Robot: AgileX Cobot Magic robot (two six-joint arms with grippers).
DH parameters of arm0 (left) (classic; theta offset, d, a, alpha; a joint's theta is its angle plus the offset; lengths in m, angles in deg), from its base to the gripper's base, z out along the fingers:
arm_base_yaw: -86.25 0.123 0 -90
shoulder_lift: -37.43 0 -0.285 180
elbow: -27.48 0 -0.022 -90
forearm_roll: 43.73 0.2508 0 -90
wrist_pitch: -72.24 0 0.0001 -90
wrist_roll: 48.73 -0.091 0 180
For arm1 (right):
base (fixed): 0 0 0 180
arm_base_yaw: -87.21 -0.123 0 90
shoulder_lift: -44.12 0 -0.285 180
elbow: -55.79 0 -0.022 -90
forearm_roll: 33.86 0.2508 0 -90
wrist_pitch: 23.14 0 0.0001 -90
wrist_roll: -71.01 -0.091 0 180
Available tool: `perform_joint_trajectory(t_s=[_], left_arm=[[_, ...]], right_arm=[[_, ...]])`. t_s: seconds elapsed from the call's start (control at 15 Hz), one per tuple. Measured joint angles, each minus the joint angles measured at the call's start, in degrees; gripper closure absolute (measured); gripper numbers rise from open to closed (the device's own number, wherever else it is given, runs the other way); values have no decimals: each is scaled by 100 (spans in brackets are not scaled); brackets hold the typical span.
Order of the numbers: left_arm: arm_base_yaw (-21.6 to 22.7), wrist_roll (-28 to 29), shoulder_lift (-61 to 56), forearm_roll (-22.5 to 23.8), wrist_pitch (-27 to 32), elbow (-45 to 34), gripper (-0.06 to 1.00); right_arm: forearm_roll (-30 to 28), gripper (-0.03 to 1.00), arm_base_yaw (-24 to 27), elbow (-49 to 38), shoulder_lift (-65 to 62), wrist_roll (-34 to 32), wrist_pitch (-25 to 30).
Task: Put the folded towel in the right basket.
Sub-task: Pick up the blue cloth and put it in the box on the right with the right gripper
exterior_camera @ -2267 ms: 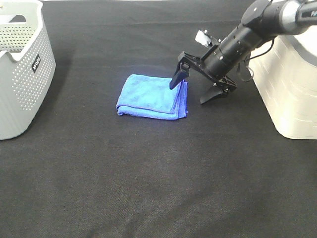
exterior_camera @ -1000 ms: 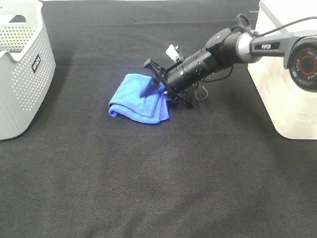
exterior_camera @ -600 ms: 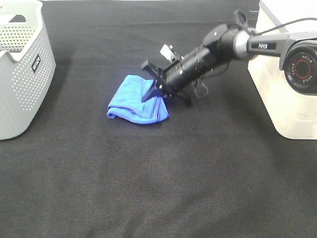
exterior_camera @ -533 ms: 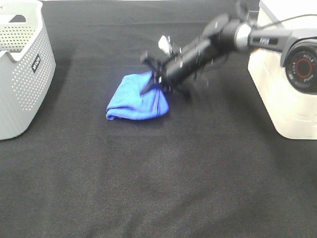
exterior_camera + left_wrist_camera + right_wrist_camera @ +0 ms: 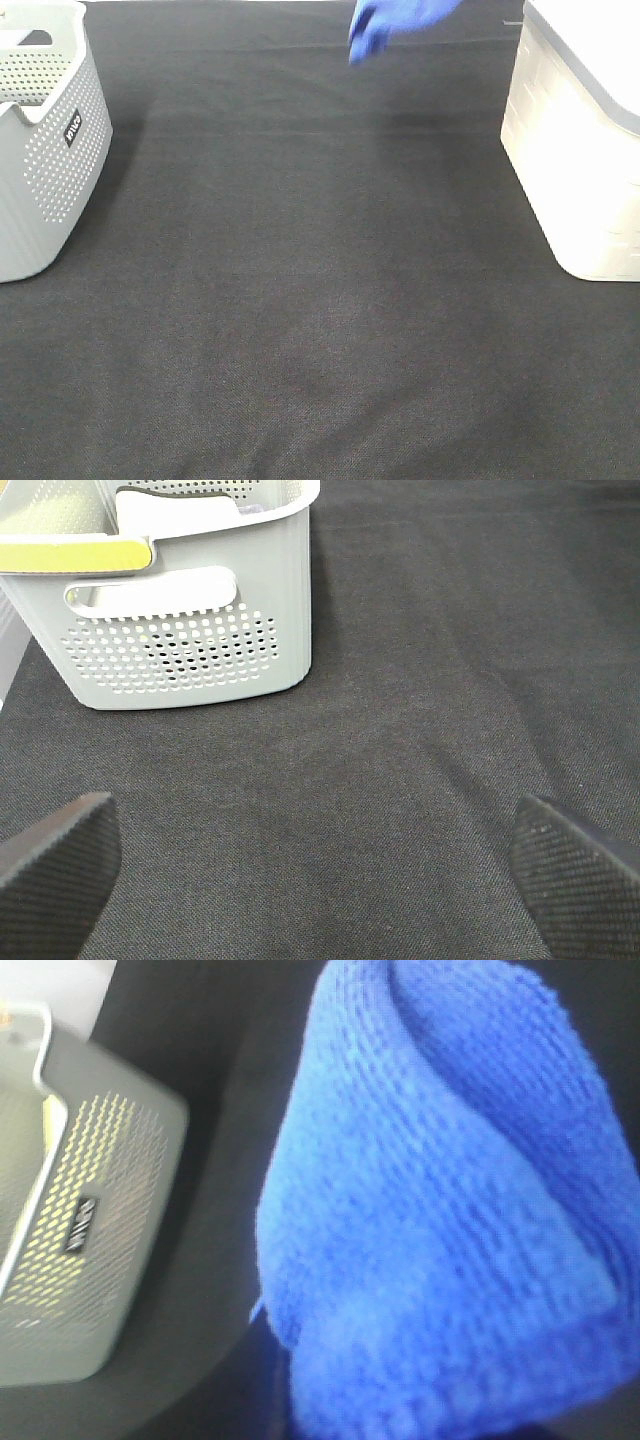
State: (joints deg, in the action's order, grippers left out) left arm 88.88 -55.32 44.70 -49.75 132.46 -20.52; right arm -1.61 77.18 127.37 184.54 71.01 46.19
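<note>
The blue folded towel [image 5: 388, 20] hangs in the air at the top edge of the high view, blurred by motion, left of the white right basket [image 5: 575, 150]. My right arm is out of the high view. In the right wrist view the towel [image 5: 440, 1210] fills most of the picture and hides the right gripper's fingers; it hangs from that gripper, high above the black table. My left gripper [image 5: 320, 870] is open and empty, well above the table near the grey left basket [image 5: 190, 630].
The grey perforated left basket [image 5: 40, 140] stands at the table's left edge and also shows in the right wrist view [image 5: 70, 1250]. The black cloth table [image 5: 300, 280] lies between the two baskets.
The right gripper closed on the towel on the table and has lifted it up and to the right, to the top of the high view. The arm has left that view.
</note>
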Motion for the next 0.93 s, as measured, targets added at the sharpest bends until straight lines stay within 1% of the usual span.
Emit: perform_joint_trajectory(t_s=[0.13, 0.2, 0.27, 0.33, 0.47, 0.53, 0.6, 0.67, 0.8, 0.93], left_arm=[[0, 0, 0, 0, 0, 0, -4], [0, 0, 0, 0, 0, 0, -4], [0, 0, 0, 0, 0, 0, -4], [0, 0, 0, 0, 0, 0, -4], [0, 0, 0, 0, 0, 0, -4], [0, 0, 0, 0, 0, 0, -4], [0, 0, 0, 0, 0, 0, -4], [0, 0, 0, 0, 0, 0, -4], [0, 0, 0, 0, 0, 0, -4], [0, 0, 0, 0, 0, 0, -4]], right_arm=[[-1026, 82, 160, -52, -745, 166, 17], [-1564, 82, 223, -246, -1140, 246, 17], [-2194, 82, 298, -619, -1484, 286, 17], [-2194, 82, 298, -619, -1484, 286, 17], [-3718, 82, 493, -1799, -2080, 298, 52], [-4011, 82, 688, -2217, -2120, 298, 74], [-4131, 82, 957, -2544, -2091, 298, 86], [-4102, 82, 1220, -2739, -2017, 292, 92], [-3799, 82, 1725, -2899, -1788, 286, 103], [-3386, 82, 1931, -2911, -1553, 264, 103]])
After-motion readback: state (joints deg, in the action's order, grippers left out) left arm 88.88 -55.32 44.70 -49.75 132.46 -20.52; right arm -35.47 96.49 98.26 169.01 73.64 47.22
